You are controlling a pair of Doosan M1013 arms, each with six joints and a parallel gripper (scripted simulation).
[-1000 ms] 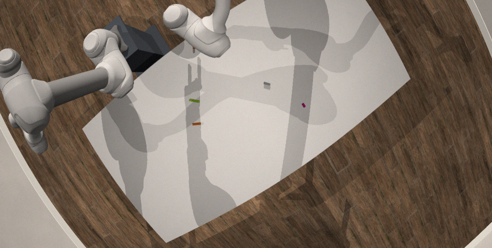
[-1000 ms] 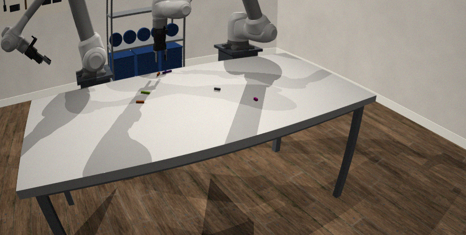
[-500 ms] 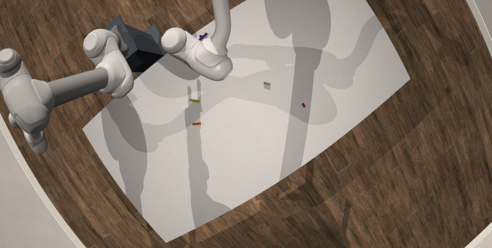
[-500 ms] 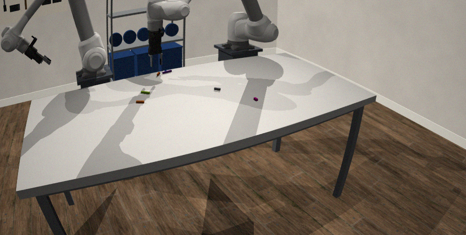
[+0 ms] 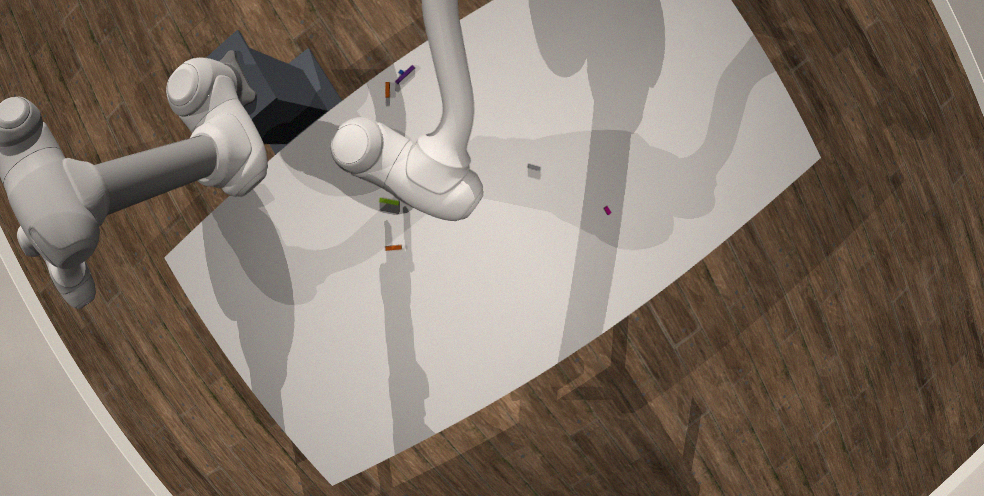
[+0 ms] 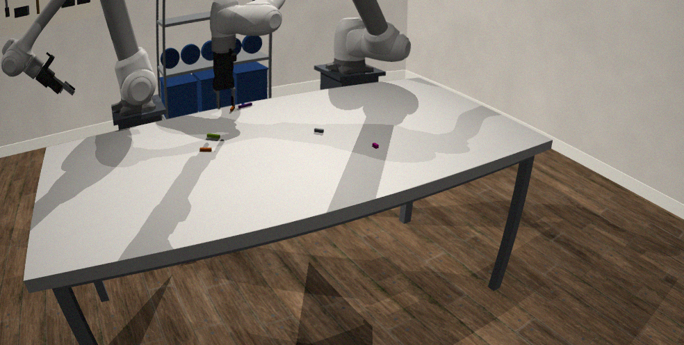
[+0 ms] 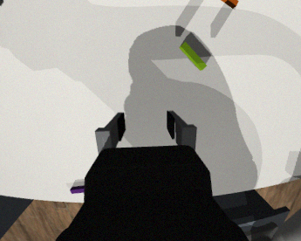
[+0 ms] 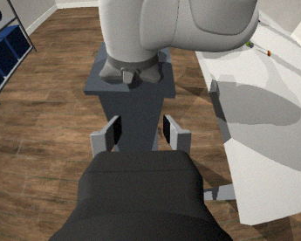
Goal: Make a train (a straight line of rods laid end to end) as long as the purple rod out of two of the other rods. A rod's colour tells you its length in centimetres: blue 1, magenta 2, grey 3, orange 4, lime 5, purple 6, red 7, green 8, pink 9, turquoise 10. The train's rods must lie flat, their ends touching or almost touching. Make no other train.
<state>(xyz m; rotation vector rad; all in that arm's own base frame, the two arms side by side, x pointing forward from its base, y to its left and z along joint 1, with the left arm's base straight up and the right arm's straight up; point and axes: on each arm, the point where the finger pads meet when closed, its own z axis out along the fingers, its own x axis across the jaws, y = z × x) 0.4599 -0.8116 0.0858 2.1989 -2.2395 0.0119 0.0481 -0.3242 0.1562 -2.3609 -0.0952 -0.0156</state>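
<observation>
Across the exterior view, left to right: two open grippers and the scattered rods

At far left, the right gripper points obliquely downward, fingers parted around nothing. Left of centre on the white table, the front orange rod lies nearer the viewer than the lime rod. Upper centre, the left gripper points down, its fingers open and holding nothing. Seen close by its right-hand finger is the rear orange rod; next comes the purple rod, a blue rod at its side, contact unclear. Right of centre lie the grey rod and, farther right, the magenta rod, well apart.
</observation>
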